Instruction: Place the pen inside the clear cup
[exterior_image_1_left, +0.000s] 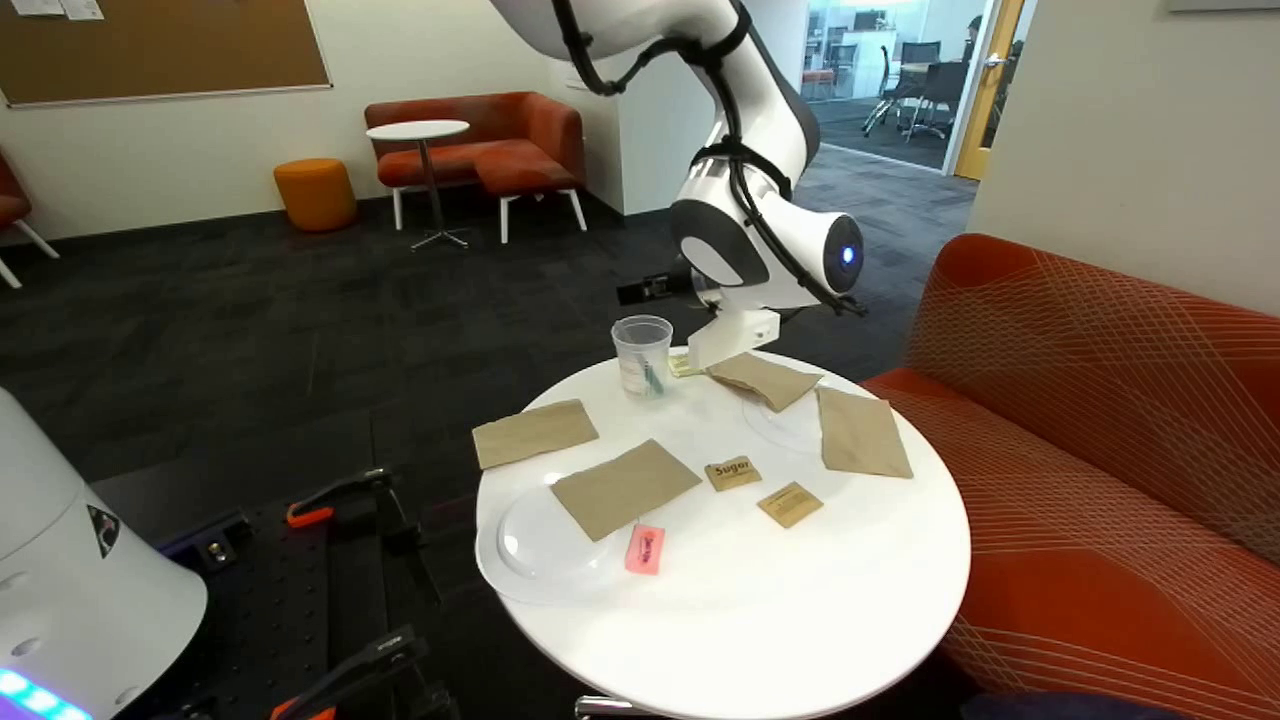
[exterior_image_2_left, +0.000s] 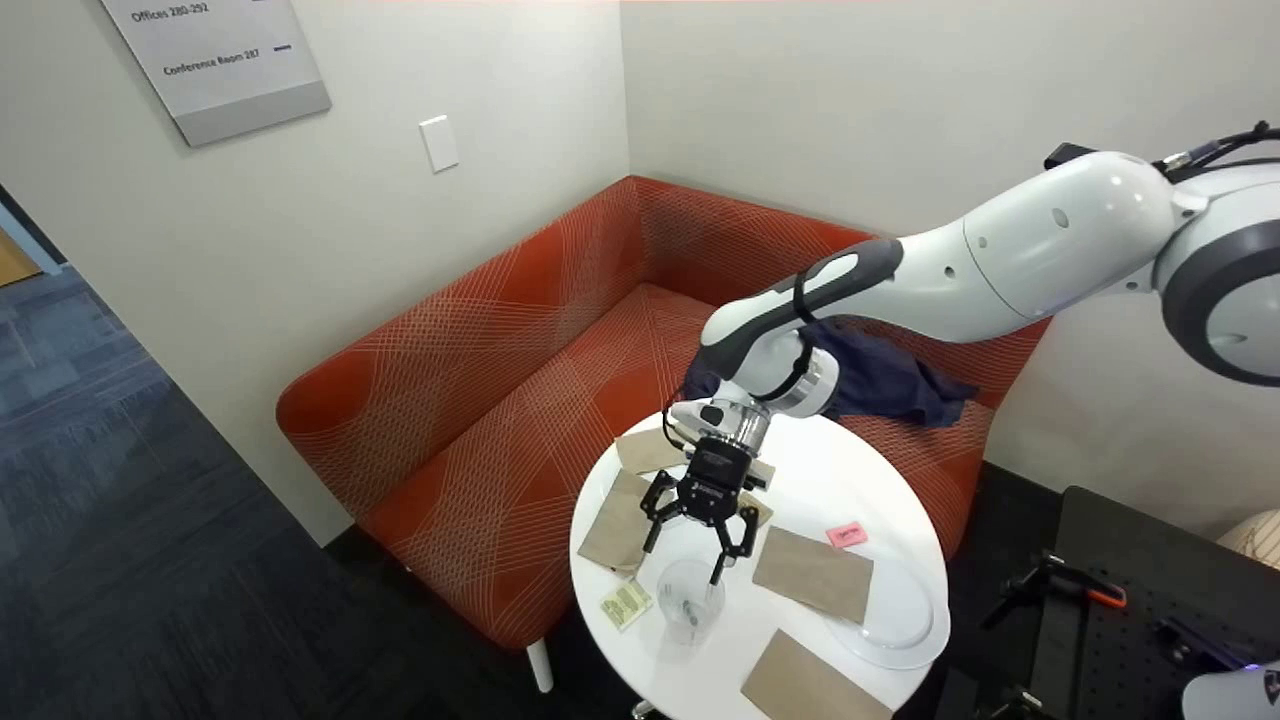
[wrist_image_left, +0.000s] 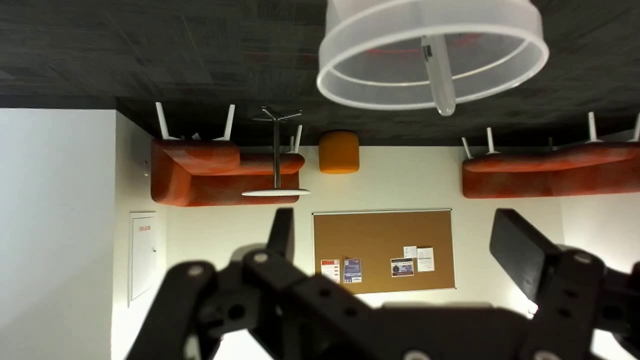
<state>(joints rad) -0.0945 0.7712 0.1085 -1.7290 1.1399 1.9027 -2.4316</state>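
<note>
The clear cup (exterior_image_1_left: 629, 350) stands upright on the round white table (exterior_image_1_left: 800, 600); it also shows in an exterior view (exterior_image_2_left: 672, 592) and at the top of the upside-down wrist view (wrist_image_left: 345, 47). The pen (exterior_image_1_left: 651, 378) is inside the cup, leaning against its wall; it also shows in an exterior view (exterior_image_2_left: 690, 612). In the wrist view one end of the pen (wrist_image_left: 440, 75) shows near the rim. My gripper (exterior_image_2_left: 682, 558) is open and empty, with fingers apart in the wrist view (wrist_image_left: 395, 220). It points sideways, higher than the cup and not touching it.
Brown paper pieces (exterior_image_1_left: 627, 488), sugar packets (exterior_image_1_left: 733, 473), a pink packet (exterior_image_1_left: 645, 549) and a clear plastic lid (exterior_image_1_left: 545, 545) lie on the table. A yellowish packet (exterior_image_2_left: 627, 604) lies beside the cup. A red sofa (exterior_image_1_left: 1100, 480) borders the table.
</note>
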